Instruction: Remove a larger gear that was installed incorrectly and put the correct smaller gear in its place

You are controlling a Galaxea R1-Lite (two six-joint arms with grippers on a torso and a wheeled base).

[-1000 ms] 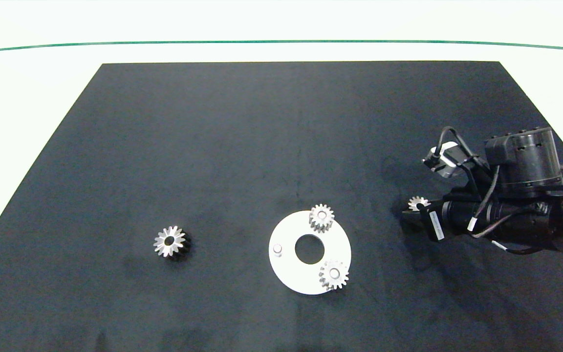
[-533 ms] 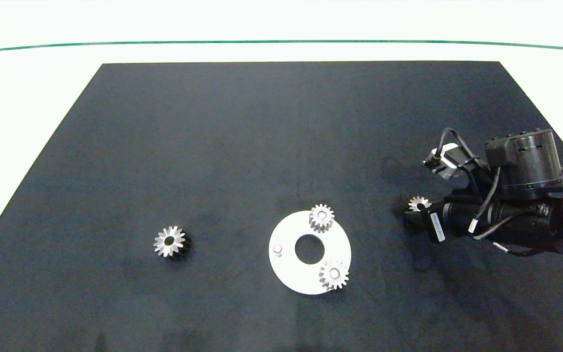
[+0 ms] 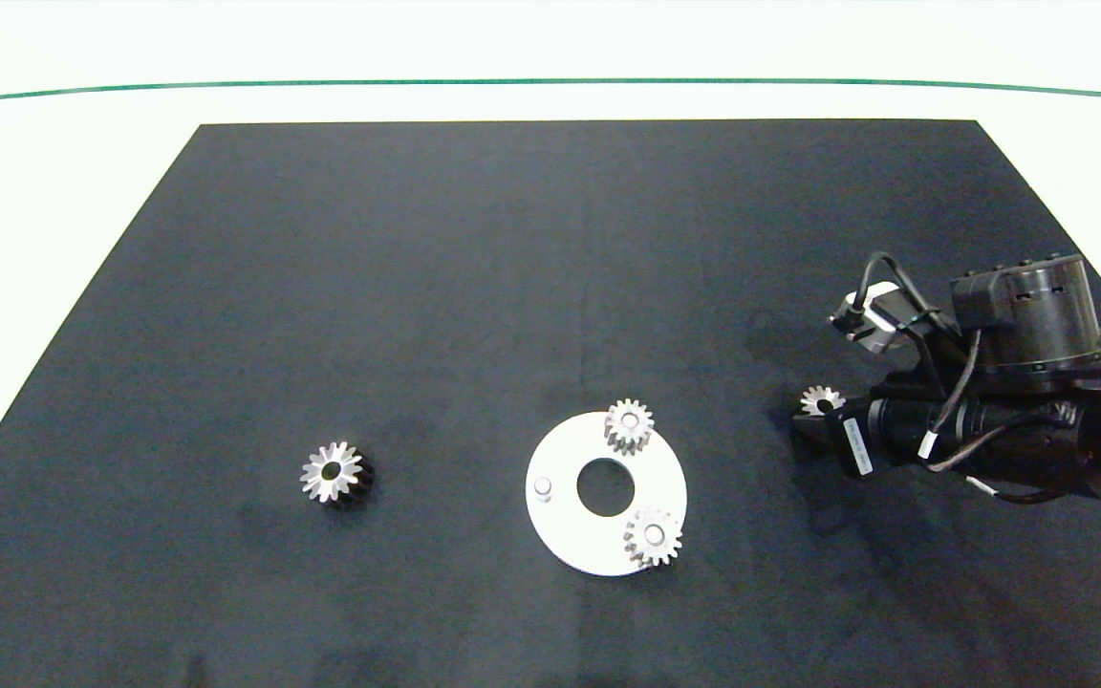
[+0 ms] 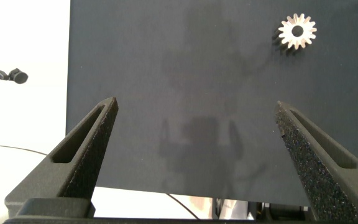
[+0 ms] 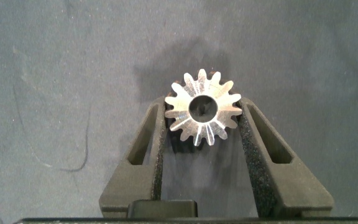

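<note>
Your right wrist camera shows the right gripper [image 5: 202, 134] clamping the smaller gear [image 5: 203, 107], half-hidden overhead, on the black mat [image 3: 512, 268]; the left gripper [image 4: 197, 134] gapes.

The right arm [image 3: 990, 420] is shifting slightly and drawing back a touch toward the table's right edge, its wrist housing sitting a little lower in the head view than a second ago. The right gripper [image 5: 202, 134] is following with it, its fingers [image 5: 156, 140] closing against the teeth of the smaller gear [image 5: 202, 107], which is shifting very slightly along with the gripper.
</note>
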